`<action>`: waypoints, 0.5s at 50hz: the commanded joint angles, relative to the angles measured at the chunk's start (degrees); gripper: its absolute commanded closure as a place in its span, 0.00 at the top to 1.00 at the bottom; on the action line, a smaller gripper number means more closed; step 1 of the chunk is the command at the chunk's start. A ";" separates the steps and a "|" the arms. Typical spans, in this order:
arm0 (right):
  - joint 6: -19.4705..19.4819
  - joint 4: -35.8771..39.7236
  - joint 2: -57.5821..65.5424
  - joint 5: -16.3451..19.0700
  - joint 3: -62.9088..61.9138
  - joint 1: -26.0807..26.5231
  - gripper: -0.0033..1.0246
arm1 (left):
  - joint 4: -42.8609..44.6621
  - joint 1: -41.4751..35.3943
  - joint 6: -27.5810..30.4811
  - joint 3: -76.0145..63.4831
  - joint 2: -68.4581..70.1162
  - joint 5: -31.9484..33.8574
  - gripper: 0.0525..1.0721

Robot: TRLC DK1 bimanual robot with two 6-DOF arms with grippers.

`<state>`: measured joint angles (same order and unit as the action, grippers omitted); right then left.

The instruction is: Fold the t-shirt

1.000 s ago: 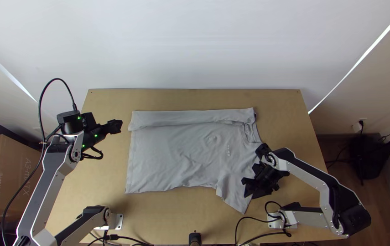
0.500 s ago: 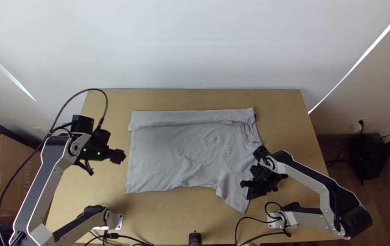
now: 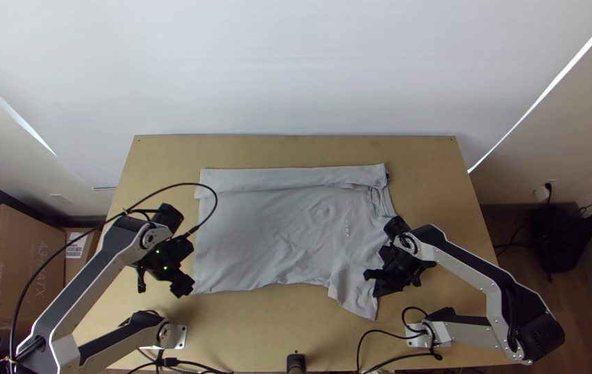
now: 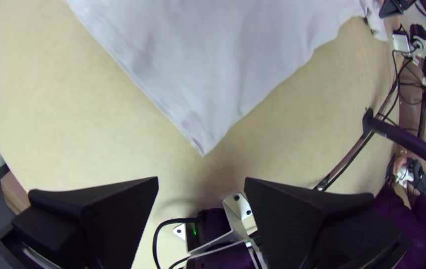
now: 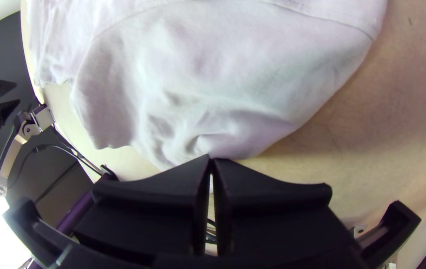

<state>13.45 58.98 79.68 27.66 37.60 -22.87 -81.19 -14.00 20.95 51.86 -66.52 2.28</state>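
Tightly closed, the right gripper (image 3: pixel 372 283) pinches the near sleeve (image 3: pixel 352 291) of a grey t-shirt (image 3: pixel 268 235), its two fingertips meeting where the fabric gathers into small creases. Beside the garment's near left corner, the left gripper (image 3: pixel 183 286) hangs with its broad black fingers (image 4: pixel 118 214) standing wide apart, nothing between them.

The t-shirt lies mostly spread across the middle of a light wooden table (image 3: pixel 296 149), its hem toward the left and its neckline (image 3: pixel 377 201) toward the right, shallow wrinkles running over the body. Along the far side, a long strip (image 3: pixel 289 178) is turned over onto the front, while the near sleeve points toward the table's near edge.

Beyond the table rises a pale wall (image 3: pixel 296 69); at left, a large cardboard box (image 3: pixel 15 263) sits beside the table, near the left arm (image 3: pixel 84 277).
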 commanded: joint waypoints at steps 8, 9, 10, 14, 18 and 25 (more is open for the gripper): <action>0.17 1.75 -2.34 -0.33 0.98 -0.33 0.02 | 5.25 -7.36 -4.87 -8.26 -3.88 -0.26 0.82; 0.17 1.84 -2.42 -0.33 0.98 -0.33 0.02 | 5.60 -7.53 -4.95 -8.53 -4.49 -0.26 0.82; 0.17 1.93 -2.60 -0.33 0.98 -0.33 0.02 | 5.87 -7.62 -5.04 -8.70 -4.93 -0.26 0.82; -0.01 2.28 -2.95 -0.33 1.15 0.02 0.02 | 6.92 -7.80 -5.31 -9.14 -6.87 -0.35 0.82; -0.09 2.54 -3.21 -0.33 1.24 0.29 0.02 | 8.41 -7.80 -5.31 -9.23 -8.27 -0.35 0.82; -0.09 2.54 -3.30 -0.41 1.33 0.46 0.02 | 11.23 -7.80 -5.39 -9.49 -10.29 -0.35 0.82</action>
<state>13.43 60.60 77.23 27.66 37.67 -22.74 -70.67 -21.54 16.27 43.81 -75.02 2.28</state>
